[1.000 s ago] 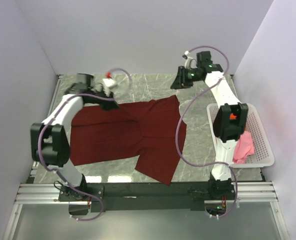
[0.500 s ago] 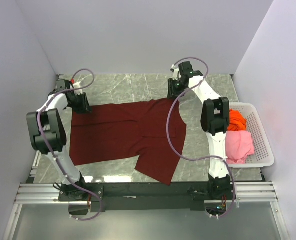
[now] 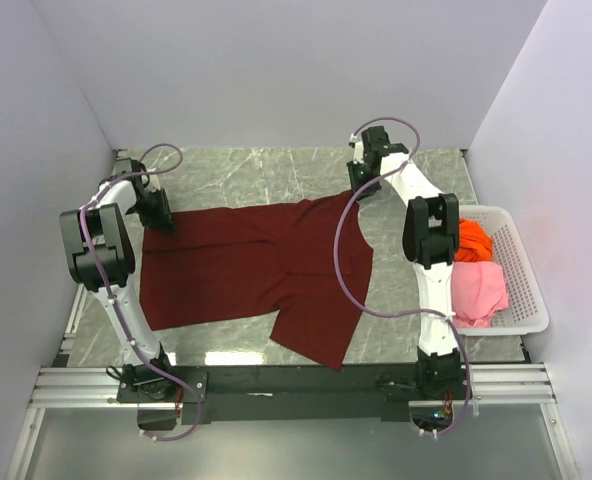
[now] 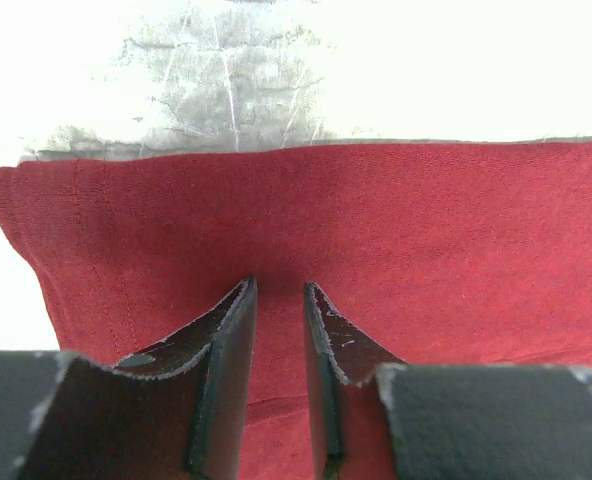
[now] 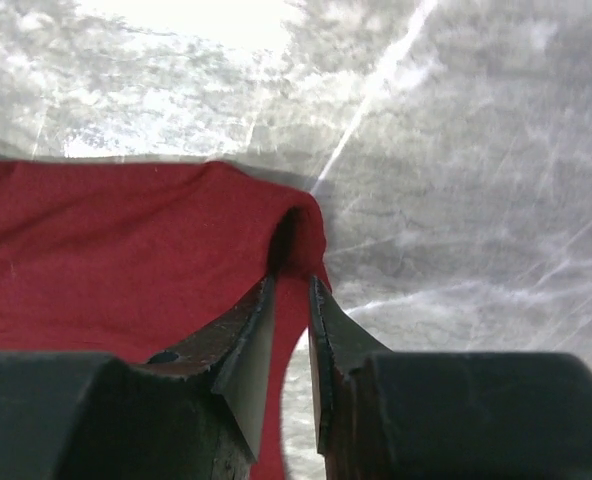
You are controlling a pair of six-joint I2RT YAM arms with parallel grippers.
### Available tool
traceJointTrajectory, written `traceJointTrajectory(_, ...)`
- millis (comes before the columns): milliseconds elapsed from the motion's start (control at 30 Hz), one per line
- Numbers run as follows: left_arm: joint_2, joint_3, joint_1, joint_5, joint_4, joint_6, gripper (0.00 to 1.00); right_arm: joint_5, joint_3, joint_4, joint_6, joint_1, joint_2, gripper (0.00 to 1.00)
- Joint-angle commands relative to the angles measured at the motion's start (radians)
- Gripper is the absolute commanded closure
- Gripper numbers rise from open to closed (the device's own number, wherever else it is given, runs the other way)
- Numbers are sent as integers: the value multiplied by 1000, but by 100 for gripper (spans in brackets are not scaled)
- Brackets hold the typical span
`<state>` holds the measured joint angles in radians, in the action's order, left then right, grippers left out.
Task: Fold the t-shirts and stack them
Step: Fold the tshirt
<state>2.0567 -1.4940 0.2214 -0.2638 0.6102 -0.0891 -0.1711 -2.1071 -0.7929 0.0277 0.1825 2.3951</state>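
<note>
The dark maroon t-shirt (image 3: 256, 265) lies spread flat across the marble table. My left gripper (image 3: 159, 215) is at the shirt's far left corner. In the left wrist view its jaws (image 4: 279, 285) stand close together with maroon cloth (image 4: 376, 220) between them. My right gripper (image 3: 361, 188) is at the far right corner. Its jaws (image 5: 293, 280) are still slightly open at the shirt's edge (image 5: 126, 250), which puckers at the tips. The orange t-shirt (image 3: 473, 240) and the pink t-shirt (image 3: 478, 290) lie crumpled in the basket.
The white perforated basket (image 3: 531, 290) stands at the table's right edge beside the right arm. Purple-grey walls close in the table on the left, back and right. Bare marble (image 3: 276, 175) shows behind the shirt, between the two grippers.
My left gripper swung from mid-table to the far left. My right gripper dropped to the far right corner and its jaws narrowed at the cloth.
</note>
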Motion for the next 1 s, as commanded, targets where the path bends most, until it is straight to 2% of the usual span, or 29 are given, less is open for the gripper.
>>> traceJointTrajectory(0,-39,-3,7,-5,-15,-6,69,-36,27,38,86,-18,-94,73)
traceJointTrajectory(167,-81,40,7,0,-58,-1,69,-120,91,116,222,-20,-192,71)
traceJointTrajectory(300,-104,51,7,-9,-69,0,69,-168,43,113,339,3,-160,68)
traceJointTrajectory(400,-105,40,6,-9,-55,0,69,-183,-42,32,474,40,-91,77)
traceJointTrajectory(433,-104,38,7,-8,-53,3,69,-182,-75,-4,541,55,-74,86)
traceJointTrajectory(533,-107,34,7,0,-50,6,69,-168,-84,-23,632,72,-37,98)
traceJointTrajectory(667,-99,28,6,5,-44,-6,70,-122,-31,15,690,90,-22,100)
traceJointTrajectory(967,-46,-1,7,67,-24,-9,69,-2,-47,-77,756,86,42,100)
